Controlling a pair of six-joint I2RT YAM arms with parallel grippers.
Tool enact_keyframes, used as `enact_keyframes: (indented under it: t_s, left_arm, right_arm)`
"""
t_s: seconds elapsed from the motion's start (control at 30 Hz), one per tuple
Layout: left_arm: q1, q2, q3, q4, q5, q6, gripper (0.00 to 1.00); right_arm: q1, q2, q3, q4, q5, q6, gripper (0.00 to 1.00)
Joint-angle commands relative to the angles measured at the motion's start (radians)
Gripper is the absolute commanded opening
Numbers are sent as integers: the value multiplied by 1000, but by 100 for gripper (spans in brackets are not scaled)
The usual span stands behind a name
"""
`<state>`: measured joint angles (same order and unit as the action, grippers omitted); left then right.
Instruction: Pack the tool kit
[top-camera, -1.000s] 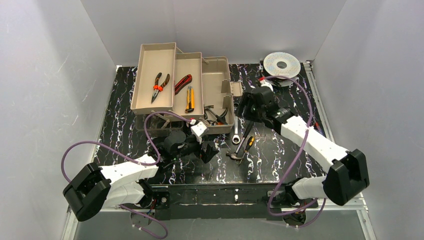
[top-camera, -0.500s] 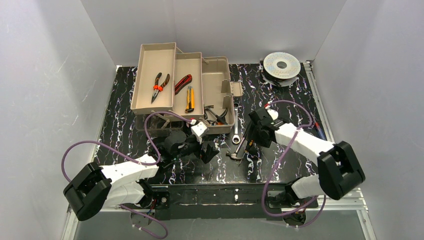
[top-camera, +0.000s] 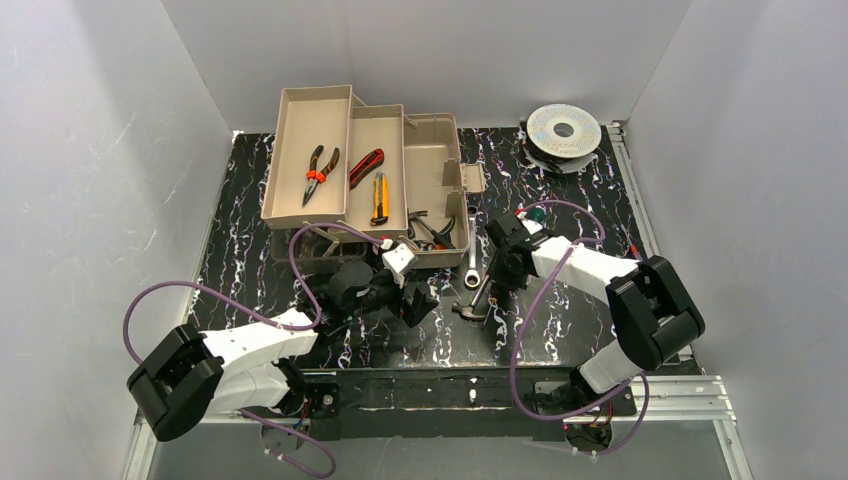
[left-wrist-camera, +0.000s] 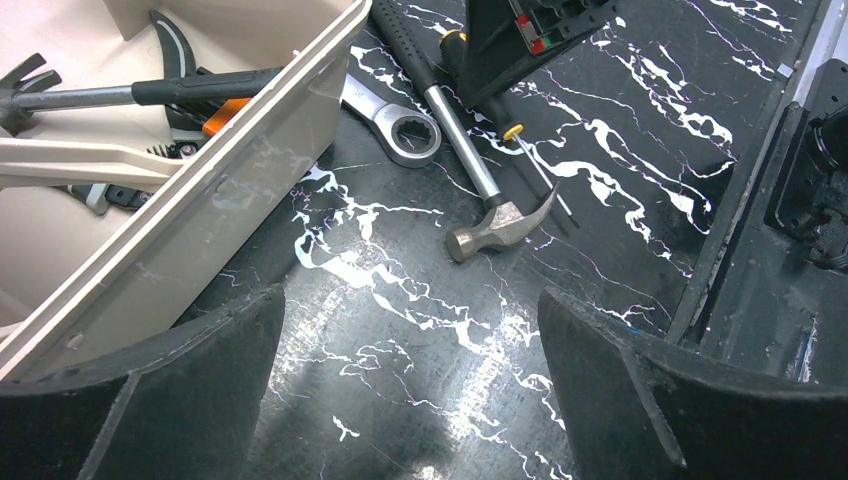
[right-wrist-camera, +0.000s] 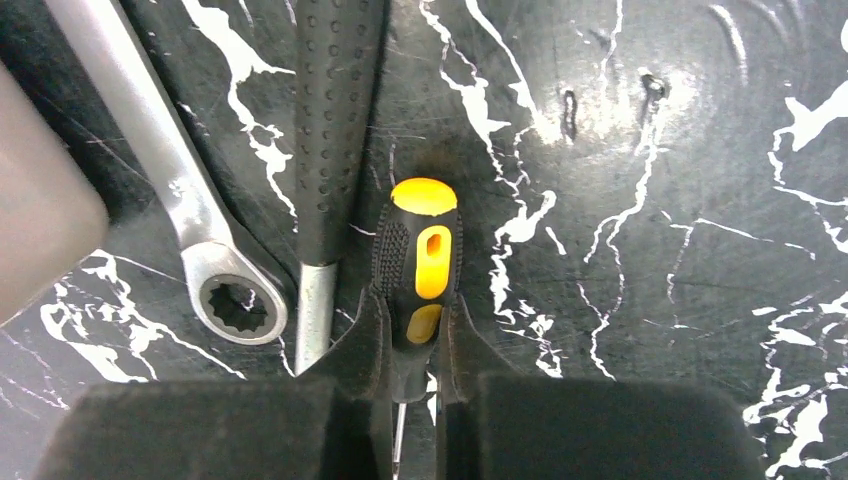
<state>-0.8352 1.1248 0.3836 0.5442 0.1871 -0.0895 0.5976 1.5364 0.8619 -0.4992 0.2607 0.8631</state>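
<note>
The beige toolbox (top-camera: 436, 160) stands open at the back left, its fold-out trays (top-camera: 312, 112) holding red pliers (top-camera: 320, 172) and a yellow knife (top-camera: 380, 197). On the mat to its right lie a wrench (right-wrist-camera: 175, 190), a hammer (left-wrist-camera: 480, 180) and a black-and-yellow screwdriver (right-wrist-camera: 425, 250). My right gripper (right-wrist-camera: 415, 310) is down on the mat, shut on the screwdriver's handle. The hammer's grip (right-wrist-camera: 330, 120) lies just left of it. My left gripper (left-wrist-camera: 412, 300) hangs open over bare mat beside the toolbox's front corner, with nothing between its fingers.
A round silver wire spool (top-camera: 563, 132) sits at the back right corner. More tools lie in the toolbox's main compartment (left-wrist-camera: 60, 230). Grey walls close in the left, right and back sides of the black marbled mat (top-camera: 560, 320).
The right arm swung from near the spool down to the loose tools, and its jaws went from wide open to closed on the screwdriver handle. The left arm has stayed still.
</note>
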Motion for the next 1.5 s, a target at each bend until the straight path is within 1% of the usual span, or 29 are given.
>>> enact_keyframes:
  t_s: [0.0,0.07,0.13,0.27,0.37,0.53,0.67,0.7,0.77,0.9,0.97,1.03,1.07,1.1,1.13,1.2,1.3,1.43,1.47]
  left_arm:
    - [-6,-17,10,-10,-7,7,98]
    - [-5,-28,2,-7,-13,8,98]
    - [-5,-30,-1,-1,-13,8,98]
    - [-6,-21,2,4,-6,5,98]
    - [-5,-16,7,-2,-11,12,98]
    - [-5,-26,6,-7,-18,19,98]
    - [-6,-22,9,-9,-20,23,98]
    - [-5,-18,9,-7,-22,25,98]
    - [-6,-10,9,-5,-26,30,98]
    - [-5,-1,14,-7,-26,34,98]
    - [-6,-2,15,-8,-28,35,98]
    - [-5,-4,15,-10,-29,37,98]
    - [-5,-4,16,-11,-29,38,98]
    - [-5,-6,17,-13,-28,39,98]
    - [-5,-6,18,-14,-27,39,98]
    - [-6,-6,18,-16,-26,40,98]
    - [-6,-1,21,-19,-24,39,98]
    - [-7,9,27,-22,-12,37,98]
    - [-6,11,29,-23,-9,36,98]
  right_arm:
    - [4,-60,-14,-1,68,21,1]
    - [4,-145,-45,19,100,13,1]
    - [4,-233,-65,62,102,-39,1]
    - [5,-365,-68,218,-40,-237,1]
    - [4,-397,-8,279,-138,-327,1]
    - [4,-312,199,253,-217,-387,1]
    - [4,-202,330,280,-294,-413,1]
    - [4,-171,362,293,-302,-414,3]
    - [4,-90,437,305,-299,-419,6]
    - [4,68,620,266,-240,-438,9]
    - [4,130,684,248,-221,-451,16]
    - [4,170,716,253,-216,-459,28]
    - [4,184,727,257,-218,-462,41]
    - [4,196,738,256,-217,-464,56]
    - [4,206,753,246,-210,-463,67]
    - [4,218,781,212,-183,-463,74]
    - [3,183,752,215,-155,-483,80]
    - [-3,72,614,251,-74,-489,80]
    - [-5,39,558,257,-54,-490,80]
